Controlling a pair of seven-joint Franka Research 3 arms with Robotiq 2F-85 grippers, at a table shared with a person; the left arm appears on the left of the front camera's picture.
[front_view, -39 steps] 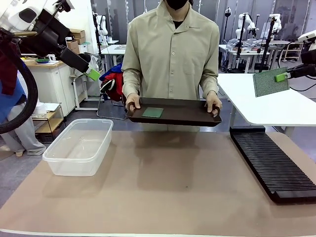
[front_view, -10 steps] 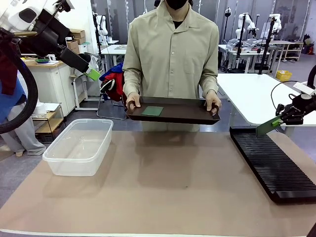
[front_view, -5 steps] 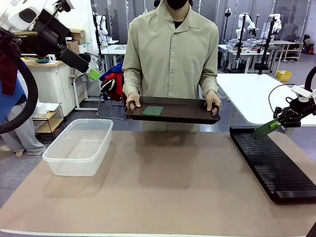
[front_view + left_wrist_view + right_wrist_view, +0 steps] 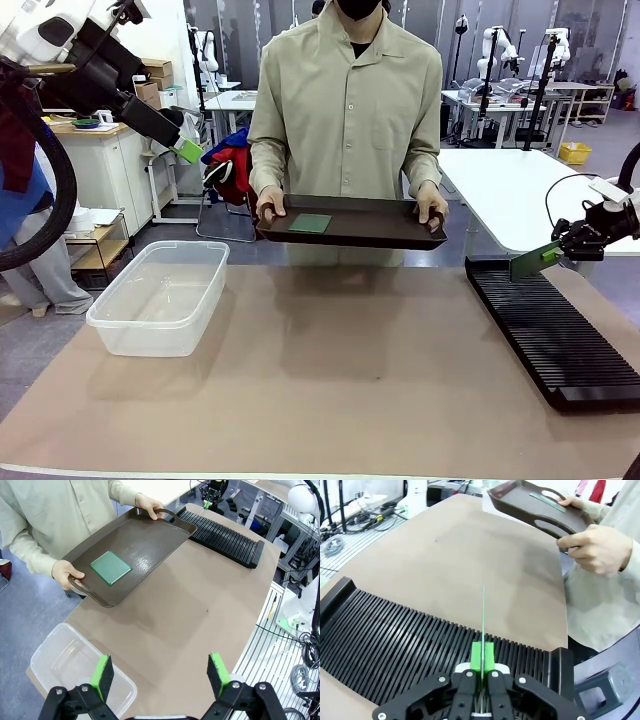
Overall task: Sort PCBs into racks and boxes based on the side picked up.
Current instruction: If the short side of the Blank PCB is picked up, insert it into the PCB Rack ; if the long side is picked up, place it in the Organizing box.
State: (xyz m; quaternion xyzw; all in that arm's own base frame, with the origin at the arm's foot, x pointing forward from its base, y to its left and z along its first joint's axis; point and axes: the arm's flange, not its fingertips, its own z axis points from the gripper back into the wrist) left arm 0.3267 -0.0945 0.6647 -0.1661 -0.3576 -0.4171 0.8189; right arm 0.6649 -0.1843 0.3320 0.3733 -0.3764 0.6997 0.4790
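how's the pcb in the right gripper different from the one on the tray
The held PCB is clamped in the shut right gripper; the tray PCB lies loose, with no fingers on it. The held PCB stands on edge over the rack; the tray PCB lies flat on the brown tray that the person holds. Both are thin green rectangular boards.

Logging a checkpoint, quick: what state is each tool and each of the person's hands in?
Left tool: open, empty.
Right tool: shut on a PCB.
Person's hands: both holding the tray.
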